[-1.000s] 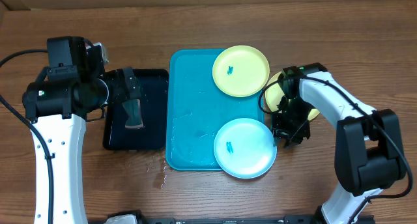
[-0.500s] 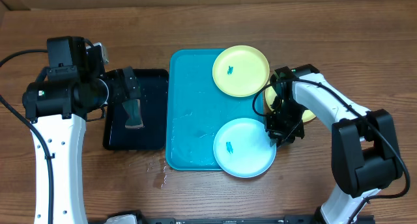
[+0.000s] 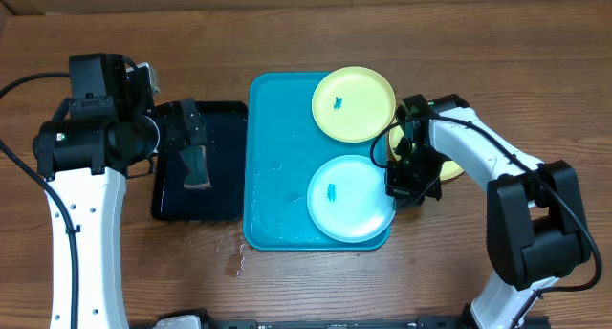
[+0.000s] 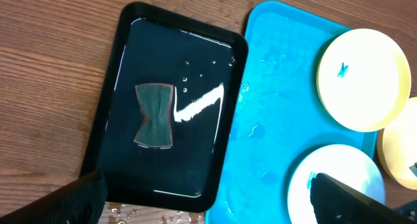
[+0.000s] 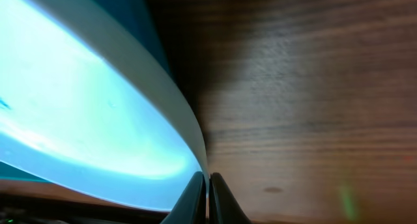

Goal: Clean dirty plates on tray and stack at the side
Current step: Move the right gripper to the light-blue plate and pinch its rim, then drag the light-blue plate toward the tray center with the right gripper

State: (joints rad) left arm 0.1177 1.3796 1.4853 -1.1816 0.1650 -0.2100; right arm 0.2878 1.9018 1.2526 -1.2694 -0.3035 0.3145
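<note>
Blue plate (image 3: 349,198) lies flat, face up, at the near right corner of the turquoise tray (image 3: 277,176), its rim pinched by the right gripper (image 3: 400,190). The tray's long side runs front to back on the wooden table (image 3: 287,32). Over the black tray (image 3: 225,190), the left gripper (image 3: 186,138) hangs spread wide.

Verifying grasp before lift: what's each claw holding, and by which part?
Right claw pinches the light blue plate by the rim on its right side. Left claw is open, holding nothing.
</note>
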